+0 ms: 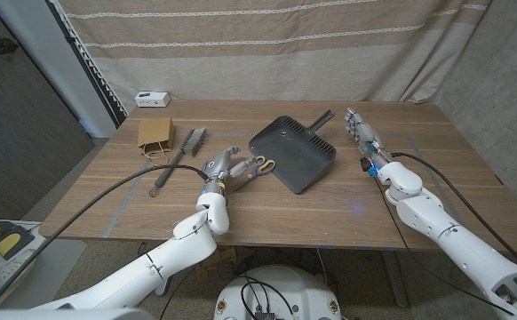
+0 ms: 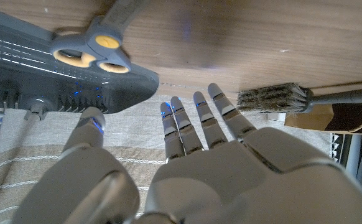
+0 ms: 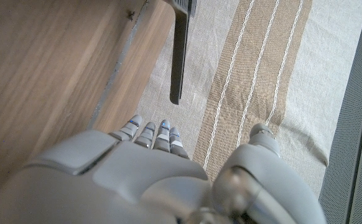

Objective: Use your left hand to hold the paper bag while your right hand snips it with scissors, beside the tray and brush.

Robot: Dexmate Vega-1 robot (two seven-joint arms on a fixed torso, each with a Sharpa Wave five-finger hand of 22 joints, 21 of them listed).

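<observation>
Long rectangular brown wooden table [image 1: 241,209], grain running lengthwise. Behind it, beige fabric curtain with pale horizontal stripes [image 1: 267,49] spans back wall. Dark grey wall panel [image 1: 14,133] at left. Small white box [image 1: 153,98] on table's far left corner. Lighting even, indoor.

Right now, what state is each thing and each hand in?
paper bag: lying on the table, untouched
brush: lying beside the bag
scissors: closed, resting by the tray's edge
tray: flat on the table
left hand: holding nothing, fingers spread
right hand: holding nothing
</observation>
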